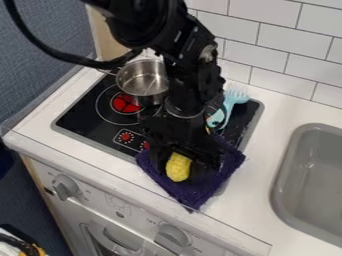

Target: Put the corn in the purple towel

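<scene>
Hand [184, 161] over purple towel [194, 192], at yellow corn [178, 168]; cannot tell if it grips. Best: settle corn softly on towel, release fully, rise straight.

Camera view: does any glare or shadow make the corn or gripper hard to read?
Camera view: the yellow corn stands out, without strong glare; the black gripper blends into the dark towel, so its outline is hard to follow there; bright highlights show on the metal pot.

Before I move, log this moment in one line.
gripper: low over purple towel | corn: at gripper, towel beneath | resting or held: unclear | pot: on stove
</scene>
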Action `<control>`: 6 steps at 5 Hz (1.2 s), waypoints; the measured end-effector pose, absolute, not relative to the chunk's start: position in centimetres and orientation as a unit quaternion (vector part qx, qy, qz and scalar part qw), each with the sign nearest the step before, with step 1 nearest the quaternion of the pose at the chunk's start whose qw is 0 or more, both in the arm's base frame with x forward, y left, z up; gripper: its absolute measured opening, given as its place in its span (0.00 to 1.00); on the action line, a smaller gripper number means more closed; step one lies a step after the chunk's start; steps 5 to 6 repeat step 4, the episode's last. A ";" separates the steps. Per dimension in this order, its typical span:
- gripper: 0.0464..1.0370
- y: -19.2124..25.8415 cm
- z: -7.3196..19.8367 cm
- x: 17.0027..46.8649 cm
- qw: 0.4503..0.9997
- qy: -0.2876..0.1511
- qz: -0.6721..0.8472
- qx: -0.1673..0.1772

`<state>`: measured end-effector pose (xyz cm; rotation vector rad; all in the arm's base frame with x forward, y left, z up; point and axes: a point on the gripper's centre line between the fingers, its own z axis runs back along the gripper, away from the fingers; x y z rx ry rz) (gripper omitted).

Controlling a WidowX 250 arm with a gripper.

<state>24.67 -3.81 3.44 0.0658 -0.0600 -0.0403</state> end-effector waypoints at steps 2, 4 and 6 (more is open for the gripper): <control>0.97 -3.4 8.4 25.1 0.996 -0.082 -0.011 0.016; 0.96 -2.6 11.0 25.6 0.995 -0.102 0.009 0.002; 0.96 -2.6 11.0 25.6 0.995 -0.102 0.009 0.002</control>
